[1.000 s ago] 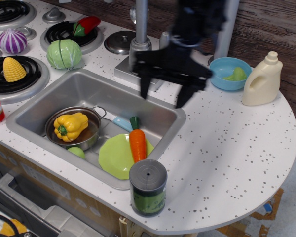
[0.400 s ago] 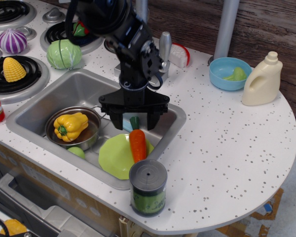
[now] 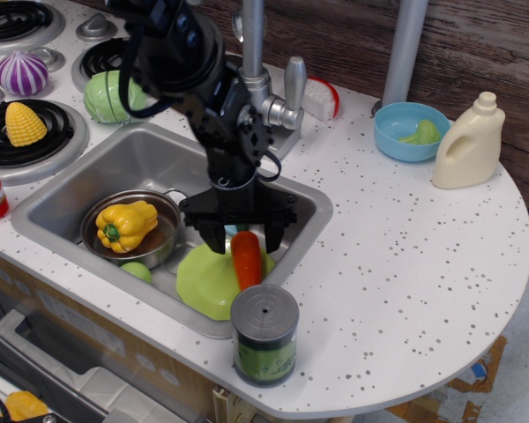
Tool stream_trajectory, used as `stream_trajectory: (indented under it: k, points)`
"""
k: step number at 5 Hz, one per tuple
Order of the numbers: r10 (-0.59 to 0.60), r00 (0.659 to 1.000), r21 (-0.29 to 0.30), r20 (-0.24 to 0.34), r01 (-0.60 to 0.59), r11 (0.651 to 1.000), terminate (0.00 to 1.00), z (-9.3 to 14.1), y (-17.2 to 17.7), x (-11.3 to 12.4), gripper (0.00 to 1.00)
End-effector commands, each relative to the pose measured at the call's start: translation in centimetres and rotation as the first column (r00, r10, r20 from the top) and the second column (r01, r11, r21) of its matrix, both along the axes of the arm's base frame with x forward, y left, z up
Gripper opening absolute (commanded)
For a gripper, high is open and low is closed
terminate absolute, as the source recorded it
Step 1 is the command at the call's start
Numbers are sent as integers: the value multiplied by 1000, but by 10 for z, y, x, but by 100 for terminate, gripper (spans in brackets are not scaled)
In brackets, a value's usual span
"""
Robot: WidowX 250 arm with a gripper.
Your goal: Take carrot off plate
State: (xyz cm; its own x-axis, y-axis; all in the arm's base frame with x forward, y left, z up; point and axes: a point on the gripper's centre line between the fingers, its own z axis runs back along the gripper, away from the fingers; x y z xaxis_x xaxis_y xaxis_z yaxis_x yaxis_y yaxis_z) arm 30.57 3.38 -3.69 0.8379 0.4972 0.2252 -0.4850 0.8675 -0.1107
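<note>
The orange carrot lies on the lime-green plate in the right part of the sink. Its tapered tip points toward the front and its stem end is hidden under the gripper. My black gripper hangs open directly over the carrot's stem end. One finger stands on each side of the carrot's top, down at about carrot height. The fingers do not visibly clamp the carrot.
A metal pot with a yellow bell pepper sits left of the plate. A dark lidded can stands on the counter just in front of the plate. The faucet, a blue bowl and a cream bottle stand behind.
My gripper came from above the counter behind the sink, moved left and down into the sink, and now straddles the carrot's stem end. The carrot and plate have not moved.
</note>
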Motion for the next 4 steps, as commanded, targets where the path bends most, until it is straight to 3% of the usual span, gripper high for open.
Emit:
stream_trajectory:
  k: [1, 2, 3, 4]
  points:
    - [-21, 999, -7, 47, 22, 1000, 0, -4, 8, 4, 100]
    - [12, 998, -39, 58, -10, 999, 0, -12, 10, 3, 100]
    - [24, 997, -34, 79, -22, 999, 0, -18, 9, 3, 0]
    - [7, 998, -40, 59, -5, 999, 0, -15, 10, 4, 0]
